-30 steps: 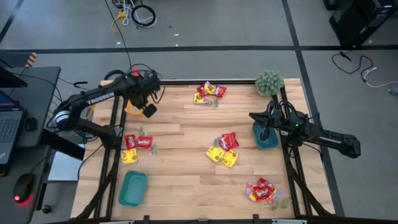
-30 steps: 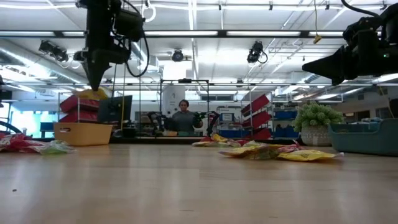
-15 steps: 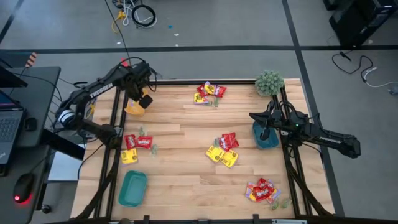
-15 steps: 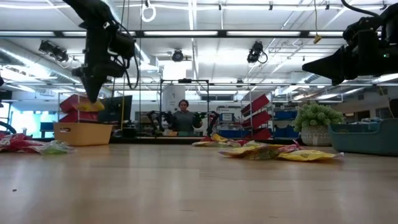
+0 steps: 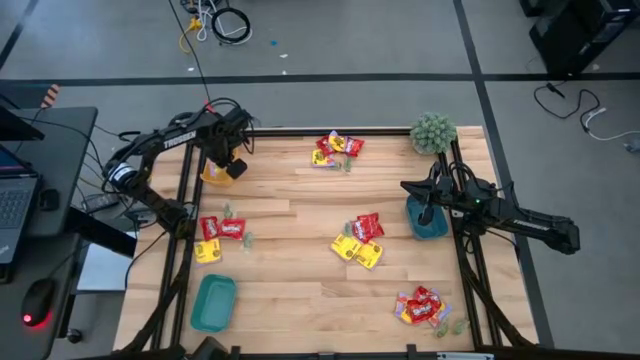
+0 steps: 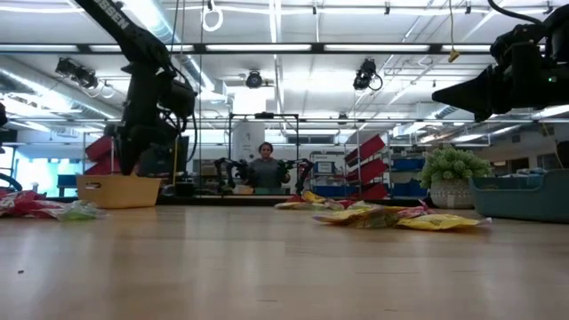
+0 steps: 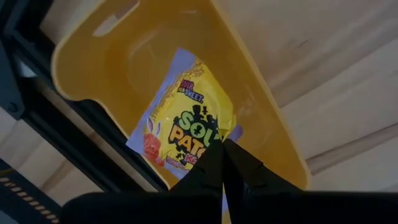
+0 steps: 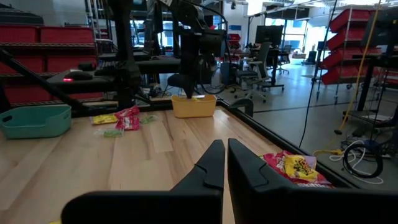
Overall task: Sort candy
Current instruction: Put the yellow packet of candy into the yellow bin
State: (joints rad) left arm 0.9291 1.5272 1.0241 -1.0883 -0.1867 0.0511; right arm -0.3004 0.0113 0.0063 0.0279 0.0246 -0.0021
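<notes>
My left gripper [image 5: 226,166] is at the table's far left, over the yellow tray [image 5: 209,176], and is shut on a yellow candy packet [image 7: 186,121]. In the low view it reaches down to the tray's rim [image 6: 118,180]. My right gripper [image 5: 424,214] is shut and empty, and waits above the blue tray [image 5: 436,228] at the right edge. Red, yellow and pale green candy lies on the table in piles: at the far middle [image 5: 335,149], in the centre [image 5: 359,240], at the near right [image 5: 421,305] and at the left [image 5: 219,236]. My left gripper pinches the yellow packet between its two fingers at one edge [image 7: 214,138]. The fingers come from above, pointing down into the yellow tray. The packet lies spread below the fingertips inside the tray. Whether it touches the tray's floor I cannot tell.
A teal tray [image 5: 213,301] sits at the near left. A fuzzy green plant [image 5: 433,132] stands at the far right corner. Bare wood lies between the candy piles. In the low view a person [image 6: 262,167] sits in the room beyond the table.
My left gripper has carried the yellow packet toward the table's left edge and down. It has gone from above the table beside the yellow tray to inside the tray, and has stayed shut on the packet.
</notes>
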